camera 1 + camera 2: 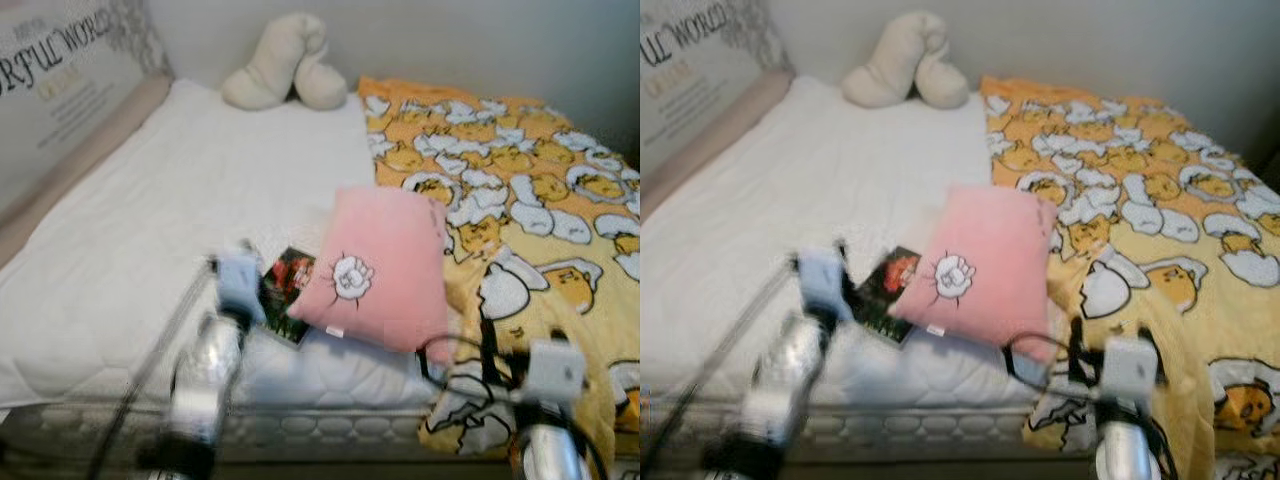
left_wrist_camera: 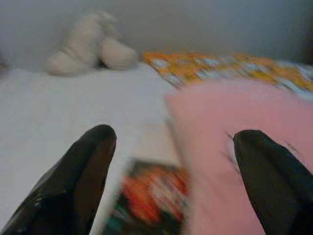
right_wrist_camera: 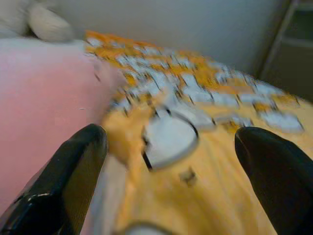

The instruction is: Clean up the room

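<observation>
White mattress point(image 1: 150, 220) fills the frame, and a yellow egg-print blanket point(image 1: 520, 190) drapes its right half. A pink pillow point(image 1: 375, 265) sits at the near edge, overlapping blanket and a dark booklet point(image 1: 285, 293). A cream plush toy point(image 1: 285, 62) rests by the far wall. Left gripper point(image 2: 171, 161) spreads wide over the booklet, empty. Right gripper point(image 3: 171, 166) gapes empty above the blanket.

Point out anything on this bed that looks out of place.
A pink pillow lies askew near the bed's front edge, half on the yellow blanket, far from the headboard. A dark book pokes out from under it on the white mattress. The blanket covers only one side, bunched at the front.
</observation>
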Available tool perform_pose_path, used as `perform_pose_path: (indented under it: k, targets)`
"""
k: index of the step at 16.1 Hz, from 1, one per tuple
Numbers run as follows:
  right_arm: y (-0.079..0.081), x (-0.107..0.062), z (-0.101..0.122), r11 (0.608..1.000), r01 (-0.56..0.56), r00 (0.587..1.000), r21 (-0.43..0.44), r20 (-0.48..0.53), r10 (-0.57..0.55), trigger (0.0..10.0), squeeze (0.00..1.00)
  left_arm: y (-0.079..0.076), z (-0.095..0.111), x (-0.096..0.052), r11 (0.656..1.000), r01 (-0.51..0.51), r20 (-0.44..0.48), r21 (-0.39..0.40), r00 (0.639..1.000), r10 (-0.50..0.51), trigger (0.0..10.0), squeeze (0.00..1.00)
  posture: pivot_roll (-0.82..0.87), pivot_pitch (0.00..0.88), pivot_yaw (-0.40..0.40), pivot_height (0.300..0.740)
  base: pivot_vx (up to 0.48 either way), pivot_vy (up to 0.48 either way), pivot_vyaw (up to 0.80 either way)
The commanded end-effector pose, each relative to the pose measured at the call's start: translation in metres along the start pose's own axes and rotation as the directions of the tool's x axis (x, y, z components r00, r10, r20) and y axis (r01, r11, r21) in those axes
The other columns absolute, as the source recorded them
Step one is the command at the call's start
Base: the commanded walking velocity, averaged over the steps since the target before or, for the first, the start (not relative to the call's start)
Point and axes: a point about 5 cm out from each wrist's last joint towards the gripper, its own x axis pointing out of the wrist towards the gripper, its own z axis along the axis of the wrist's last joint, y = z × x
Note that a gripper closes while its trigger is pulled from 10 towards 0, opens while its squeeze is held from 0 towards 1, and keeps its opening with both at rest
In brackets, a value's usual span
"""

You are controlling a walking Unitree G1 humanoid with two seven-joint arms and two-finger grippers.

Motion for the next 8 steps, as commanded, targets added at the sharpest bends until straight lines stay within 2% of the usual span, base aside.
perform_pose_path:
  k: [1, 2, 4, 8]
  targets:
    - [-0.002, 0.001, -0.001, 1.000, 0.019, 1.000, 0.010, 0.003, -0.019, 10.0, 0.00, -0.006, 0.004, 0.000, 1.000, 0.027, 0.016, -0.014, 1.000, -0.026, 10.0, 0.00, 0.09, 0.000, 0.008, 0.740, 0.000, 0.000, 0.00]
    - [0.002, 0.004, -0.001, 1.000, 0.001, 1.000, 0.014, -0.018, 0.000, 10.0, 0.00, -0.007, 0.000, 0.001, 0.998, 0.001, -0.009, -0.065, 1.000, -0.001, 10.0, 0.00, 0.08, 0.000, 0.016, 0.740, 0.416, 0.000, 0.00]
    - [0.010, 0.018, 0.004, 0.999, -0.029, 1.000, 0.023, -0.011, 0.029, 10.0, 0.00, -0.008, 0.005, 0.017, 0.992, -0.067, -0.032, -0.103, 0.997, 0.064, 10.0, 0.00, 0.07, 0.000, 0.009, 0.740, 0.431, 0.000, 0.00]
    - [0.016, 0.033, 0.010, 0.997, -0.062, 0.998, 0.044, 0.005, 0.062, 10.0, 0.00, -0.015, 0.015, 0.027, 0.994, -0.059, -0.019, -0.093, 0.998, 0.057, 10.0, 0.00, 0.06, 0.000, 0.005, 0.740, 0.437, 0.000, 0.00]
